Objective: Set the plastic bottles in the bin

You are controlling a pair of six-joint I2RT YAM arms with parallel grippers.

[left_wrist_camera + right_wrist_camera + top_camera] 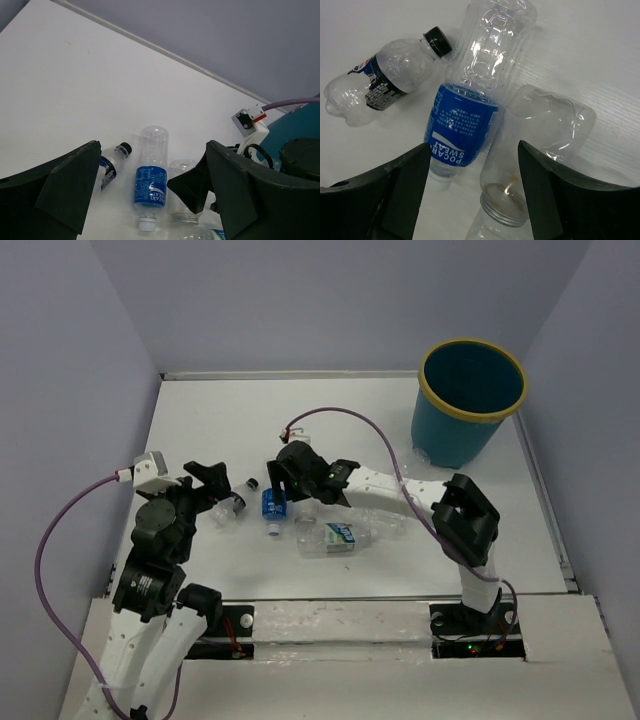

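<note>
Right wrist: jaws of the right gripper stand spread, framing a ribbed, clear blue-label bottle; left gripper gapes likewise.

I work at a flat white table, matte and evenly lit, with only soft shadows on it. Plain pale lavender-grey panels box it in: a back wall, a left wall and a right wall. A thin pale strip runs where the tabletop meets the back wall.
</note>
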